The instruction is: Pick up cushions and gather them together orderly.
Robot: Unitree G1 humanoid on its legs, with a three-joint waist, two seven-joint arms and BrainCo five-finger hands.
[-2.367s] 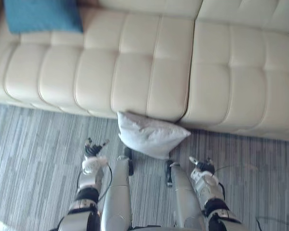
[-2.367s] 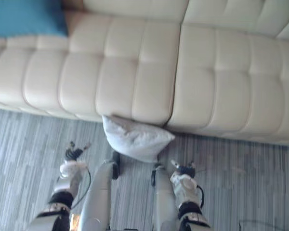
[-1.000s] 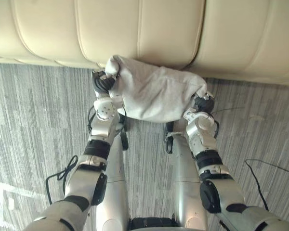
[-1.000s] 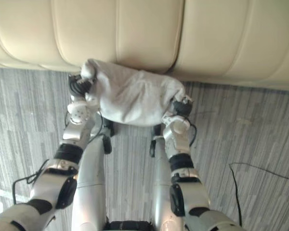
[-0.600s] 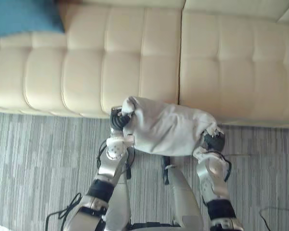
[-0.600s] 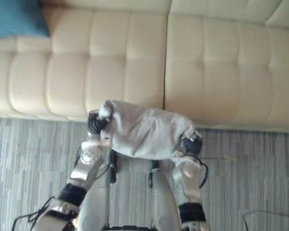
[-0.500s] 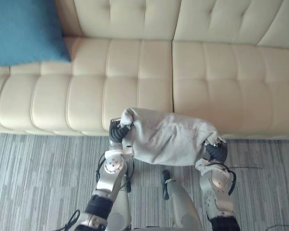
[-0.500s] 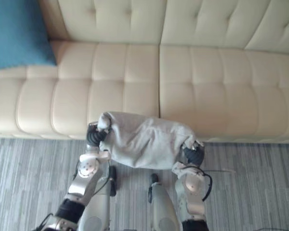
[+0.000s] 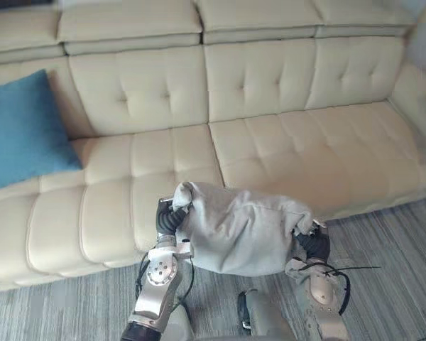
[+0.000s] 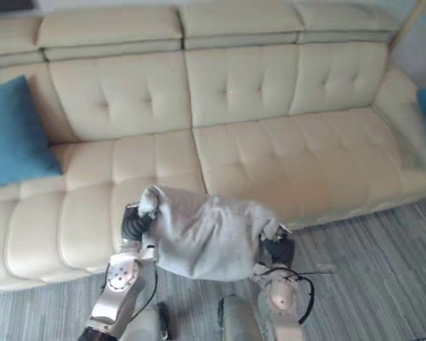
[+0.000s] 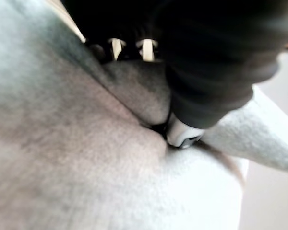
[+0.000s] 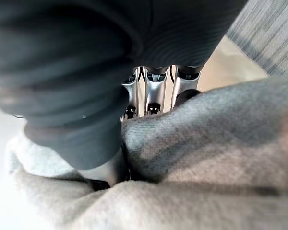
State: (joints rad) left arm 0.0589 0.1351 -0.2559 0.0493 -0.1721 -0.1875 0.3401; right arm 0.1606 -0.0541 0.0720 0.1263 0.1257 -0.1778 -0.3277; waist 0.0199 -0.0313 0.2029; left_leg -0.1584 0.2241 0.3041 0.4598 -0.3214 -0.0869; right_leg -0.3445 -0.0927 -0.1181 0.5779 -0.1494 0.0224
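The grey cushion (image 9: 241,234) hangs between left hand (image 9: 168,219) and right hand (image 9: 315,246) (each clamped on an end), before the sofa (image 9: 270,142).

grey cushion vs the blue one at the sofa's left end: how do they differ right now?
Grey cushion is held up in front of the sofa, left hand and right hand gripping its ends; blue cushion rests on the seat against the backrest, untouched. Grey cushion sags, crumpled; blue cushion has a flat square shape. Both are fabric cushions.

grey cushion (image 9: 241,238) aloft, blue cushion (image 9: 18,135) on sofa (image 9: 284,85)
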